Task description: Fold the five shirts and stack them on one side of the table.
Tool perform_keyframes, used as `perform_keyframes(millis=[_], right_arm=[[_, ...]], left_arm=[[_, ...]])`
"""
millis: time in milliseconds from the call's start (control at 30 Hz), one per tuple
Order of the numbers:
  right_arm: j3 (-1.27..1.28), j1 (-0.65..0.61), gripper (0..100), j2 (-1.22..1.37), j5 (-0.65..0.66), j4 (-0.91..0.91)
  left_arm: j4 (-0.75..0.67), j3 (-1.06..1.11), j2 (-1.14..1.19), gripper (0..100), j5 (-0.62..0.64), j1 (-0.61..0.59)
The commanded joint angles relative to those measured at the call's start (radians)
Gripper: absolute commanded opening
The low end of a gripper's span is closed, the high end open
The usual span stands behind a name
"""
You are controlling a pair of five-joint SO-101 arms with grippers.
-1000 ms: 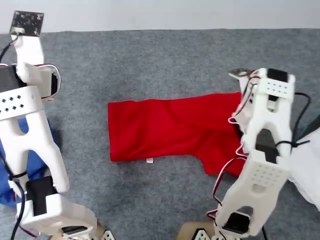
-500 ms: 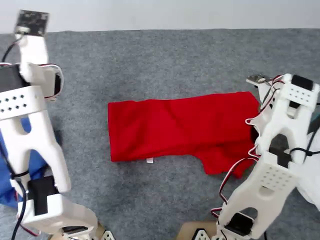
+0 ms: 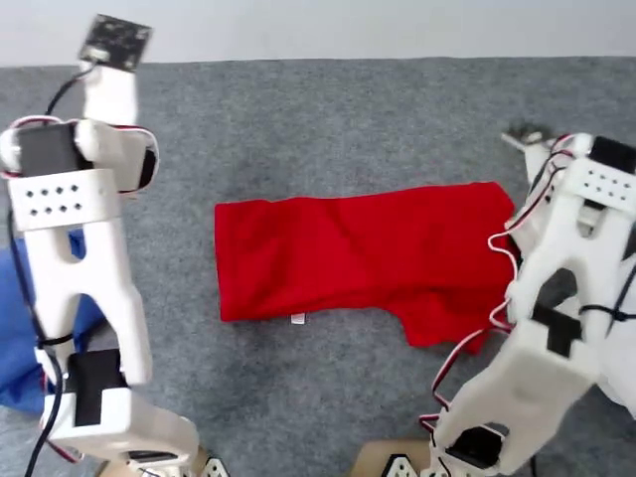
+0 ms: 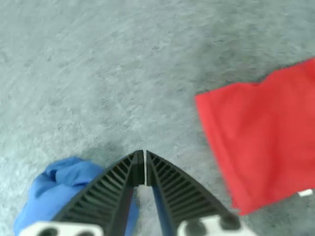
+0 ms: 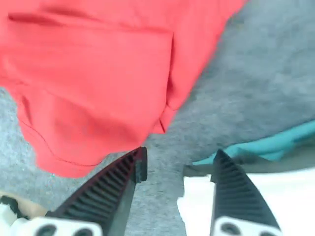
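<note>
Now we see the red shirt (image 3: 358, 253) flat on the desk (image 3: 328, 119): left jaws, clenched empty, hang well aside; right jaws, released, hover by its hem, not touching.

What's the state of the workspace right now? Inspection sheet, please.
Surface: grey textured table cover.
Job's things: red shirt flat mid-table, one sleeve jutting toward the right arm; blue shirt bunched by the left arm; white cloth and teal cloth beside the right arm.
Clutter: nothing seen.
Tools: left tool shut, empty; right tool open, empty, by the red shirt's edge.
Cables: red and white wires along the right arm.
Surroundings: pale wall beyond the far edge.
</note>
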Motion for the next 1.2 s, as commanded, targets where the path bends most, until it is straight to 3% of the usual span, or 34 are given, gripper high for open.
perform_keyframes(millis=[0, 267, 500, 733, 933, 1167], right_arm=[[-0.041, -0.028, 22.1, -0.208, -0.015, 0.041], [-0.041, -0.053, 1.5, -0.598, -0.124, 0.041], [-0.04, -0.005, 1.7, -0.911, -0.16, 0.041], [0.046, 0.077, 2.1, -1.153, -0.186, 0.041], [0.219, 0.105, 2.1, -1.348, -0.178, 0.041], [0.341, 0.105, 2.2, -1.488, -0.169, 0.041]], left_arm=[[0.012, -0.005, -0.043, 2, -0.012, 0.083], [-0.049, 0.104, -0.041, 2, -0.006, 0.37], [-0.235, 0.338, -0.041, 2, -0.006, 0.698], [-0.489, 0.515, -0.041, 2, -0.005, 0.947], [-0.663, 0.618, -0.025, 15, -0.003, 1.054], [-0.577, 0.423, 0.226, 16, 0.017, 1.1]])
